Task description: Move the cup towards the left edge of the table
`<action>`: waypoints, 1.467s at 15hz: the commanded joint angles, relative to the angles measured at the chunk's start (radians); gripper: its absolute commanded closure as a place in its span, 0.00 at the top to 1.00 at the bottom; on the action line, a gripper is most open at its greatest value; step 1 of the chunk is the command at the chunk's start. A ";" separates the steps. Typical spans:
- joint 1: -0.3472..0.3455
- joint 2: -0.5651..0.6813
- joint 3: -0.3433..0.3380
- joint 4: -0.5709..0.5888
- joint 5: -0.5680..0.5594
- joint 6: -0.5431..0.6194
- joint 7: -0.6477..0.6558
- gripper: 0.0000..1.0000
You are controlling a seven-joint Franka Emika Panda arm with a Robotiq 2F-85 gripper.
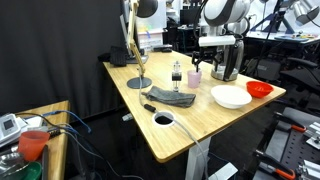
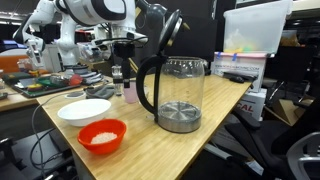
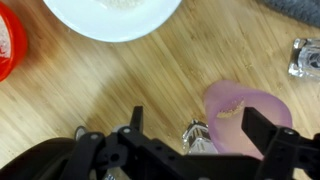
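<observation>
The pale pink cup [image 1: 194,76] stands upright on the light wood table [image 1: 190,128], between a small glass bottle and the steel kettle [image 1: 226,66]. It also shows in an exterior view [image 2: 131,93] behind the kettle's handle. My gripper [image 1: 210,58] hangs just above it, also seen in an exterior view [image 2: 123,64]. In the wrist view the gripper [image 3: 198,125] is open. The cup [image 3: 238,108] lies under the right finger and is not gripped.
A white bowl [image 1: 231,96] and a red bowl [image 1: 259,89] sit near the kettle [image 2: 180,95]. A small glass bottle [image 3: 305,58], a grey cloth [image 1: 170,97] and a lamp base [image 1: 139,83] stand further along the table.
</observation>
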 commanded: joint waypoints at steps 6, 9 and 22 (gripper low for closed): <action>0.028 0.133 -0.037 0.153 0.002 0.010 0.206 1.00; 0.028 0.132 -0.036 0.142 0.006 0.002 0.221 1.00; 0.029 0.024 -0.025 0.083 0.001 0.036 0.197 1.00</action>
